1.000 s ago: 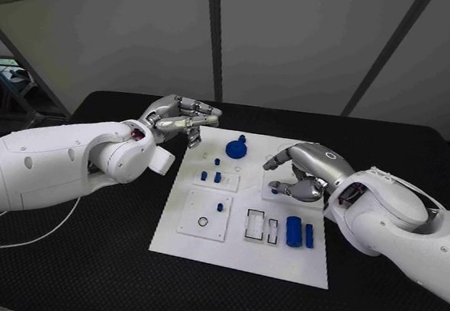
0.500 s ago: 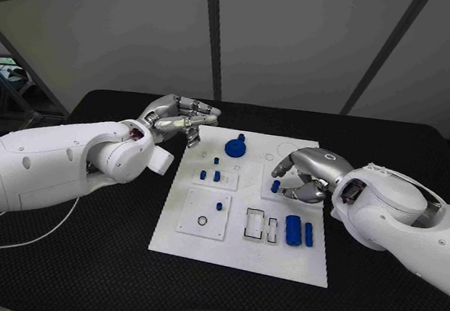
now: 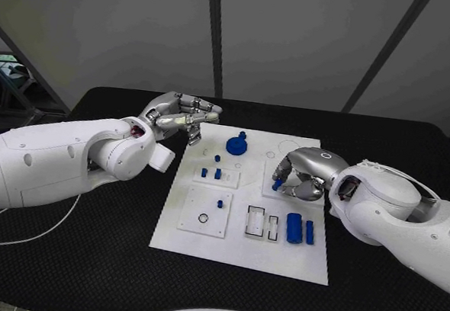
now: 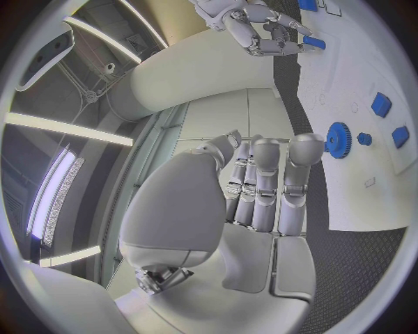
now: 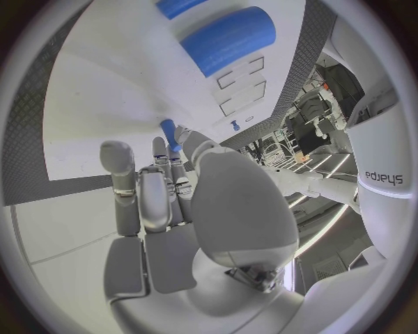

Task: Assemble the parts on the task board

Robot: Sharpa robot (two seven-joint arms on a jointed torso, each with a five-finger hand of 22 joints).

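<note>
Pinching a small blue part (image 3: 276, 185) over the task board (image 3: 238, 249), the right hand (image 3: 302, 174) held it; left hand (image 3: 181, 116) curled, holding nothing

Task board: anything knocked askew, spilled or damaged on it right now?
Nothing stands out. The task board lies flat on the table, its blue parts orderly: the gear at the far end, two cylinders side by side. The right hand pinches a small blue peg.

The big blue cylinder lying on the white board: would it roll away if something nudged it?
Probably: the big blue cylinder lies on its rounded side on the flat white task board. It looks like stiff, light plastic, so likely easy to lift, perhaps slippery.
</note>
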